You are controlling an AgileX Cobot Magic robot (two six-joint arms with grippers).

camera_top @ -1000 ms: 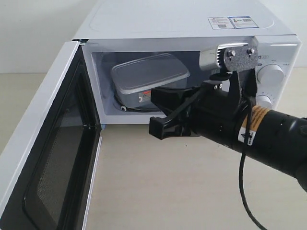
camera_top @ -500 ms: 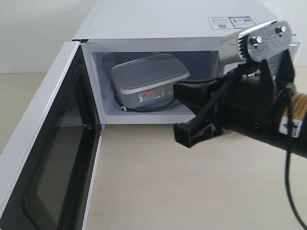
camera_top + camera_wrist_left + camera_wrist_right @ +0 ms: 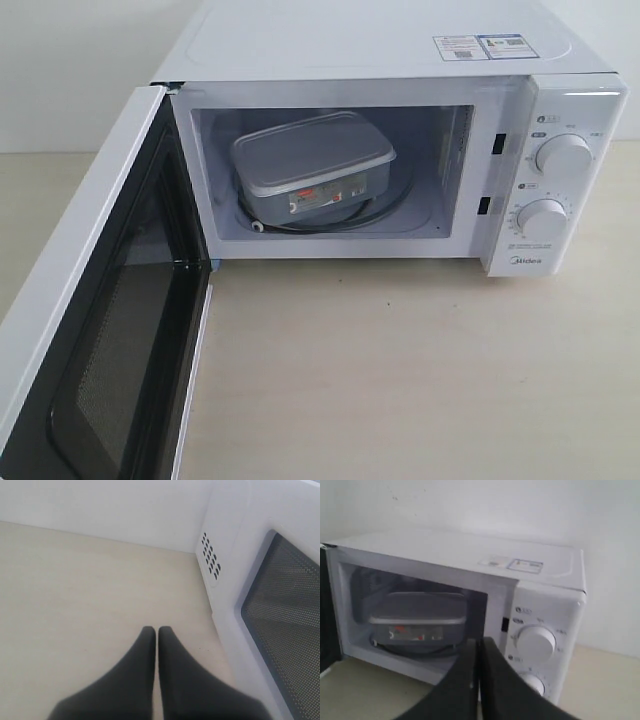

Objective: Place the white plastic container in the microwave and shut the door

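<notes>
The white plastic container (image 3: 312, 165) rests inside the cavity of the microwave (image 3: 380, 45), on its turntable, lid on, label facing out; it also shows in the right wrist view (image 3: 417, 615). The door (image 3: 95, 330) stands wide open at the left, its mesh inner face toward the cavity. Neither arm appears in the exterior view. My left gripper (image 3: 156, 630) is shut and empty above the table, beside the door's outer face (image 3: 280, 615). My right gripper (image 3: 478, 641) is shut and empty, in front of the microwave (image 3: 470, 550), back from its opening.
Two round dials (image 3: 563, 155) sit on the microwave's right panel. Stickers (image 3: 480, 45) lie on its top. A beige tabletop (image 3: 400, 380) spreads in front of the oven. A pale wall stands behind.
My right arm has drawn back out of the exterior view, moving right and away from the cavity. The container stays in the microwave; the door has not moved.
</notes>
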